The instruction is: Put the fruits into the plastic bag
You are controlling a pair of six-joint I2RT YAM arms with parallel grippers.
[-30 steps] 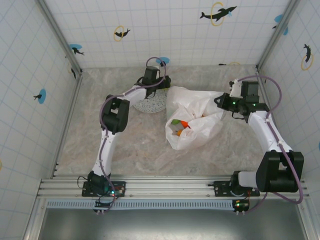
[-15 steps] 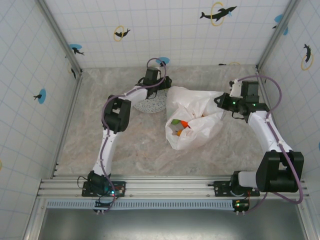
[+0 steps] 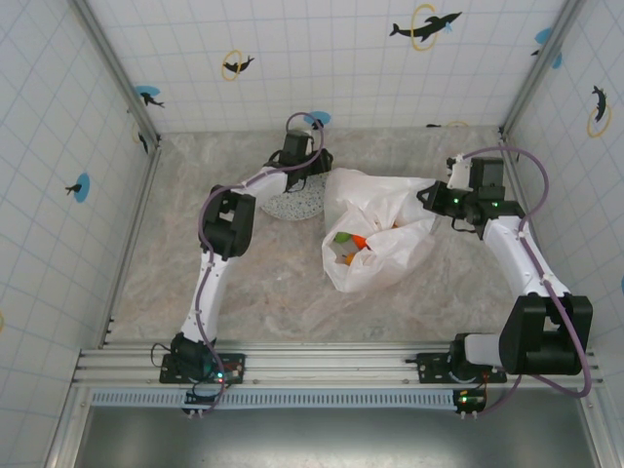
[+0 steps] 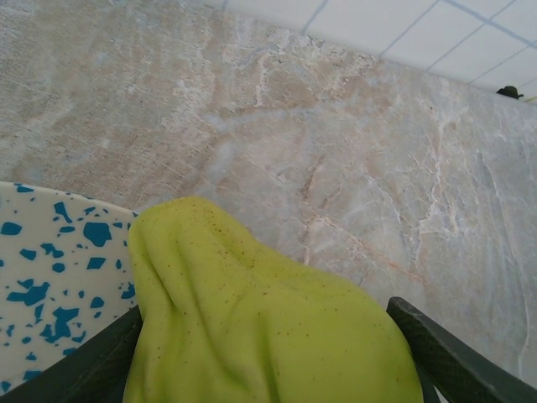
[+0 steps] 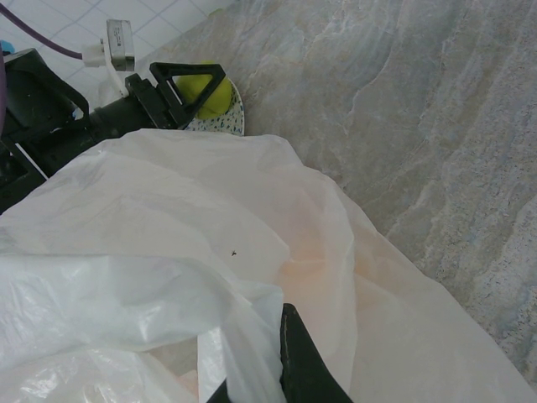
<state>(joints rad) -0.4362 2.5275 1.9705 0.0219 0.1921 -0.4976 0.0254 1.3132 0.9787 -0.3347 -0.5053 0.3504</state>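
A yellow-green fruit (image 4: pixel 268 319) fills the space between my left gripper's (image 4: pixel 264 369) two dark fingers (image 4: pixel 449 361), which press against both its sides. It sits at the edge of the blue-speckled plate (image 4: pixel 50 277). The right wrist view shows the same fruit (image 5: pixel 204 92) in those fingers above the plate (image 5: pixel 228 119). The white plastic bag (image 3: pixel 375 229) lies mid-table with its mouth open, and green (image 3: pixel 343 237), orange (image 3: pixel 359 242) and yellow (image 3: pixel 348 259) fruits show inside. My right gripper (image 5: pixel 273 369) is shut on a fold of the bag's (image 5: pixel 168 218) rim and holds it up.
The plate (image 3: pixel 292 203) lies just left of the bag, near the back wall. Tiled walls close in the marble table (image 3: pixel 253 283) at the back and both sides. Bare tabletop stretches in front of the bag and to the left.
My left gripper's fingers have closed in around the yellow-green fruit at the plate. The right gripper and the bag have stayed where they were.
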